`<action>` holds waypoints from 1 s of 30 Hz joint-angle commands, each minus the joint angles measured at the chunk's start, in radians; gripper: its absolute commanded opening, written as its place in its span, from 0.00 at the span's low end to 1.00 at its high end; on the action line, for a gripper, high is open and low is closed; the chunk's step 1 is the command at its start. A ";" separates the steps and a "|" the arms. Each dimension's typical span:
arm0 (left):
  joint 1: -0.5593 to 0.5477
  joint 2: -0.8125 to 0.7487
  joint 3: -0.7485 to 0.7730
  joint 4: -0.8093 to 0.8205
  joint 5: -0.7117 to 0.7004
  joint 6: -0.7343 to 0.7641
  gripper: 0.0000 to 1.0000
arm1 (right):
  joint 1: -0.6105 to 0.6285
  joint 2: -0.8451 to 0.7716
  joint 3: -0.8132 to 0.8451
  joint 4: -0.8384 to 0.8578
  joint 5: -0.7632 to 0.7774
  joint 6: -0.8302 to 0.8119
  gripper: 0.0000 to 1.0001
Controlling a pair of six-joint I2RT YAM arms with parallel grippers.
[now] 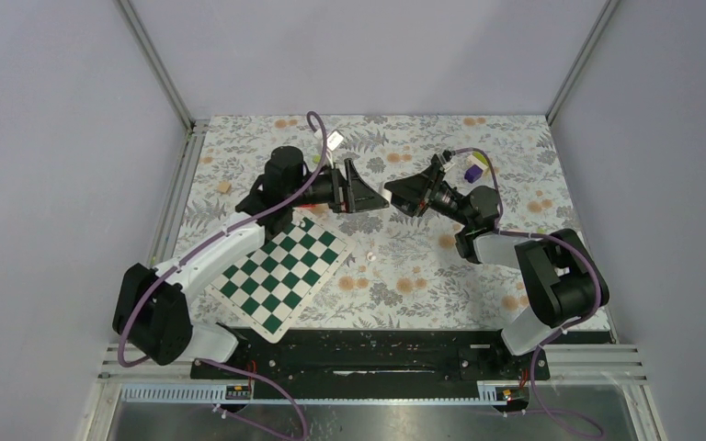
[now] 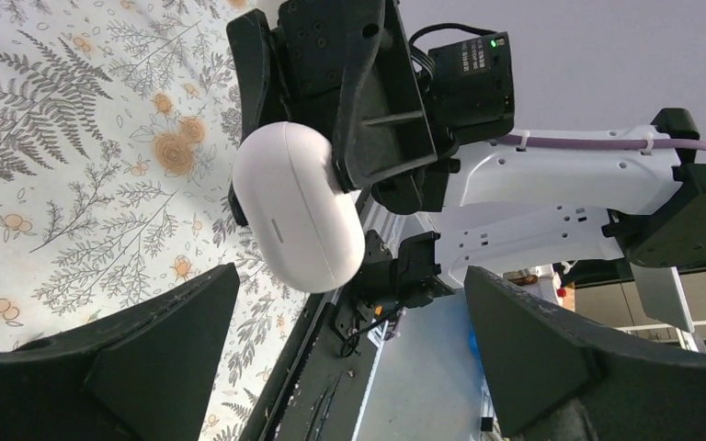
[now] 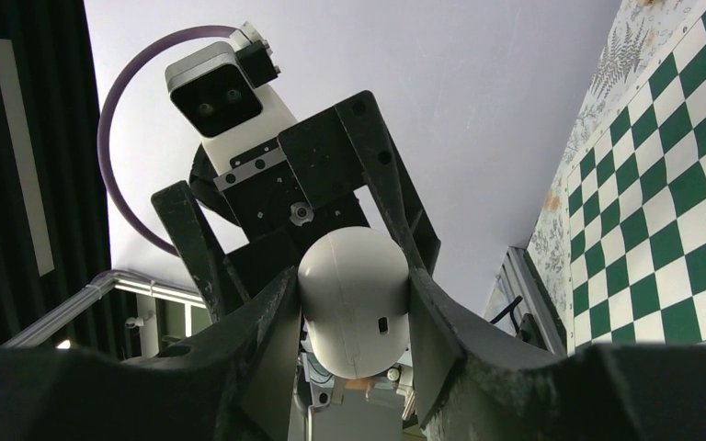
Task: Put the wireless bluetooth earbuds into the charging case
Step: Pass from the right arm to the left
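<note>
Right wrist view: your right gripper [image 3: 354,317] is clamped on the charging case [image 3: 360,294]. The lid is closed, with a small dark slit on the white shell. You hold it in the air, beyond the chessboard mat [image 1: 280,271]. Your left gripper [image 2: 349,303] faces it, spread wide.

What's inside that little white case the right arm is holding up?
The charging case is shut, clamped in the right gripper, so only its smooth white shell shows. Its inside is covered; whether earbuds sit in it cannot be told.
</note>
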 commanded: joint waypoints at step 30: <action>-0.042 0.099 0.030 0.188 0.027 -0.148 0.48 | 0.016 -0.069 0.004 0.016 -0.014 -0.018 0.19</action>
